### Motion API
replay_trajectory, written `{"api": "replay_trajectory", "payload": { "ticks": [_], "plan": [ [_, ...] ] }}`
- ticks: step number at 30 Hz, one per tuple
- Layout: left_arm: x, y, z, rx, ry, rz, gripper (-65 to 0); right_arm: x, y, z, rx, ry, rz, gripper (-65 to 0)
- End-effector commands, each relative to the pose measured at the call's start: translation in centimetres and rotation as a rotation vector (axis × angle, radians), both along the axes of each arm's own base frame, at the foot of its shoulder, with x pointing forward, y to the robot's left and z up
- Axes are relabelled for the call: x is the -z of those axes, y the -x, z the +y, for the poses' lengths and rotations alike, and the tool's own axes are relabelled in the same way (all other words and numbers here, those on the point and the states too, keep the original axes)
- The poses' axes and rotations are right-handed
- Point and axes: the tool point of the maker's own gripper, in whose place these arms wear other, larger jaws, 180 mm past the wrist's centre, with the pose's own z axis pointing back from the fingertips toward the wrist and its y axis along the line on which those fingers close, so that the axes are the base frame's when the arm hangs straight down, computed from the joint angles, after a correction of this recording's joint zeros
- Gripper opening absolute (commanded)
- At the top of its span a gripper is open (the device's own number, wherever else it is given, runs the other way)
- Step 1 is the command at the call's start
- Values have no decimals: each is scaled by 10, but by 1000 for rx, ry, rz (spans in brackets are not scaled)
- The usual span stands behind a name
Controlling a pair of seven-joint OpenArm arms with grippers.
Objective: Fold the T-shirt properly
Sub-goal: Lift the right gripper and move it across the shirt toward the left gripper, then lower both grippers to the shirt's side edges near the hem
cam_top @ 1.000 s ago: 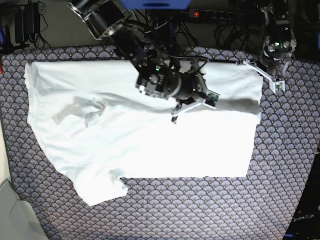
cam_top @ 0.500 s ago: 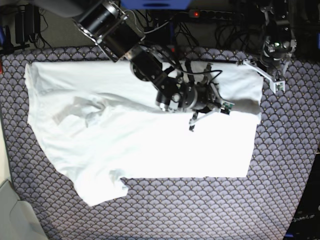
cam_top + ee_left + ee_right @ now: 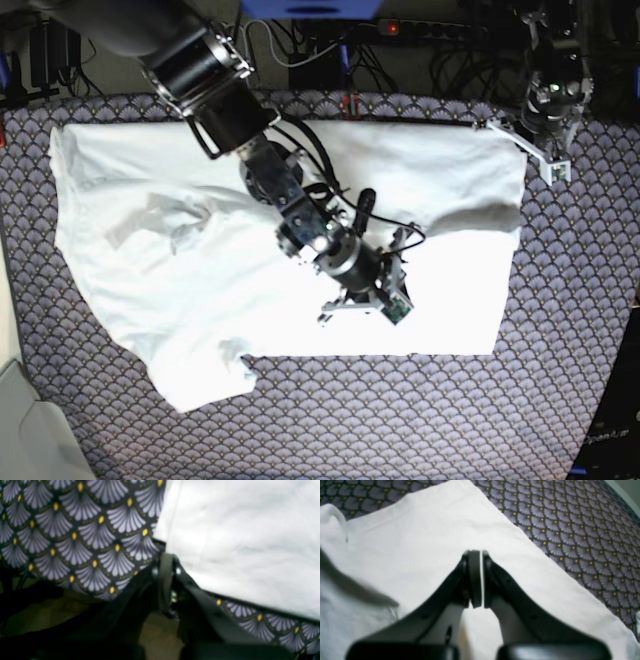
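The white T-shirt point(image 3: 250, 260) lies spread on the scallop-patterned cover, wrinkled at its left, with a fold ridge near its right edge. My right gripper point(image 3: 330, 316) hangs over the shirt's lower middle, close to the front edge. In the right wrist view it point(image 3: 478, 577) is shut, pads together with nothing between them, above flat cloth point(image 3: 420, 530). My left gripper point(image 3: 492, 126) sits at the shirt's back right corner. In the left wrist view it point(image 3: 166, 562) is shut, its tips right at the cloth's point(image 3: 237, 530) corner edge; no pinched cloth shows.
The patterned cover point(image 3: 420, 420) shows bare in front of and right of the shirt. Cables and a power strip point(image 3: 430, 30) run along the back. A grey object point(image 3: 25, 430) stands at the front left corner and dark equipment point(image 3: 610, 440) at the front right.
My right arm has swung from the shirt's upper middle down toward its front edge, gripper staying shut. The left arm and the shirt have not moved.
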Motion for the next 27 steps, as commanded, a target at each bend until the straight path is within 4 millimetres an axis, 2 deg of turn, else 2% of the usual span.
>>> {"api": "replay_trajectory", "payload": {
  "ticks": [1,2,5,12,15,17,20,23,24,27],
  "plan": [
    [3,10,4,-5,-7,43,-647,-31,-8,11,-4,-70,-65,-645],
    [-1,7,4,-2,-10,31,-647,-32,-4,8,3,-76,-63,-645],
    [-17,-3,1,14,-19,-21,-647,-44,-6,-17,33,-51,-106,-645],
    [-76,-36,-12,67,-55,-202,-646,-60,-9,-91,134,90,-138,-642],
    [-87,-43,-12,68,-62,-239,-644,-64,-13,-123,198,128,-136,-641],
    [-91,-46,-11,74,-69,-247,-615,-69,-17,-144,245,144,-139,-629],
    [-99,-58,-11,70,-68,-284,-493,-75,-23,-180,337,159,-131,-555],
    [-118,-85,-14,72,-65,-362,-359,-77,-30,-219,390,186,-117,-431],
    [-129,-98,-14,71,-65,-403,-333,-75,-30,-227,382,201,-109,-386],
    [-159,-142,-20,83,-54,-504,-330,-77,-37,-257,400,214,-96,-292]
  ]
}}
